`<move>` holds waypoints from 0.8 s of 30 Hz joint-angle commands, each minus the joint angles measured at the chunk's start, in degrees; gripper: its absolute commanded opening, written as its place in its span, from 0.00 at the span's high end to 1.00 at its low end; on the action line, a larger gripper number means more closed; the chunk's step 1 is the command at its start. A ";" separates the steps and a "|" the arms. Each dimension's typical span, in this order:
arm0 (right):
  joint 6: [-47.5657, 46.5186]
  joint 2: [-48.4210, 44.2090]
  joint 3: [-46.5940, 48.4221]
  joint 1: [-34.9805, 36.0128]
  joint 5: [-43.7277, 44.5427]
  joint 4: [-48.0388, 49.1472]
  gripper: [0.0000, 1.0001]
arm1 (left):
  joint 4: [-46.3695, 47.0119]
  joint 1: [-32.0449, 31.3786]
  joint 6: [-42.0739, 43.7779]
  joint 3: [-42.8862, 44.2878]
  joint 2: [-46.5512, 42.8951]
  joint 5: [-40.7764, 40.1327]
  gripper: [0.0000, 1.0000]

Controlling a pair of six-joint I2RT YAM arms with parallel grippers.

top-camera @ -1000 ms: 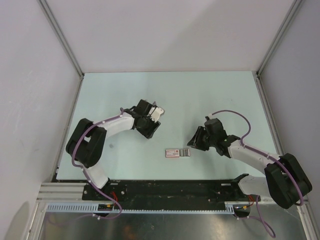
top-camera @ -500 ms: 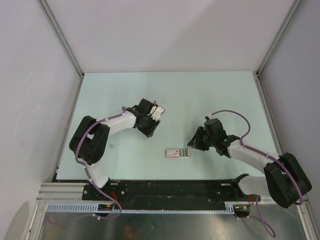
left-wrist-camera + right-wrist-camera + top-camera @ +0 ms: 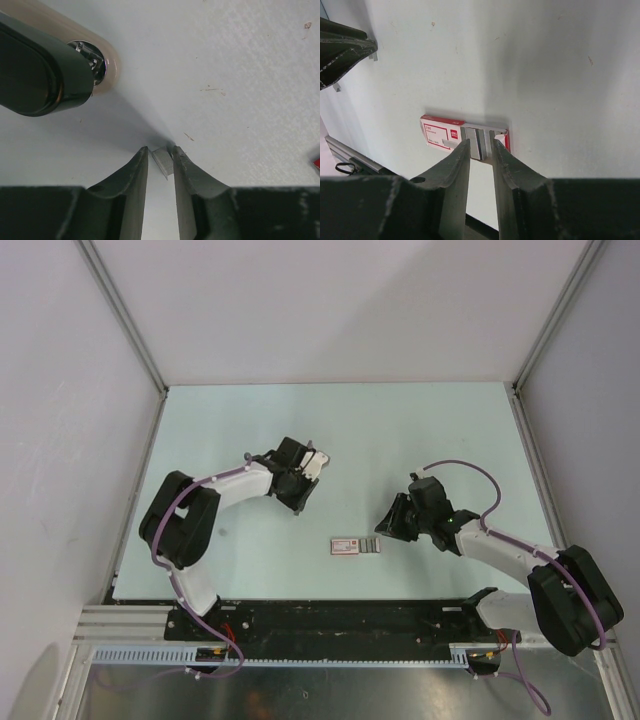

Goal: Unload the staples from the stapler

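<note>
My right hand (image 3: 481, 143) hung narrowly apart, aimed at the staples (image 3: 476, 134) beside the staple box, needing next to drop and pinch; whether my left hand (image 3: 160, 150) gripped its grey sliver (image 3: 162, 164) was unclear.

Top view: looking down from above and behind the arm bases, standing far off, taking in the whole tabletop (image 3: 400, 430).
Left wrist view: looking along the left gripper (image 3: 160, 151), sitting very near the tabletop.
Right wrist view: looking past the right gripper (image 3: 481, 143) at the staple box, close.
Shared: top and right wrist views are both showing the staple box and the left gripper.
</note>
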 commanded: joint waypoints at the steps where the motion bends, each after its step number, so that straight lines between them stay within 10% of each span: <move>1: -1.07 0.02 1.89 -0.36 -0.22 0.35 0.71 | -0.23 0.19 -1.69 -1.85 -0.50 0.22 0.68; 24: -2.01 0.08 1.86 -0.51 0.22 -0.65 0.73 | -0.24 0.11 -4.15 -3.75 -1.76 -3.01 0.62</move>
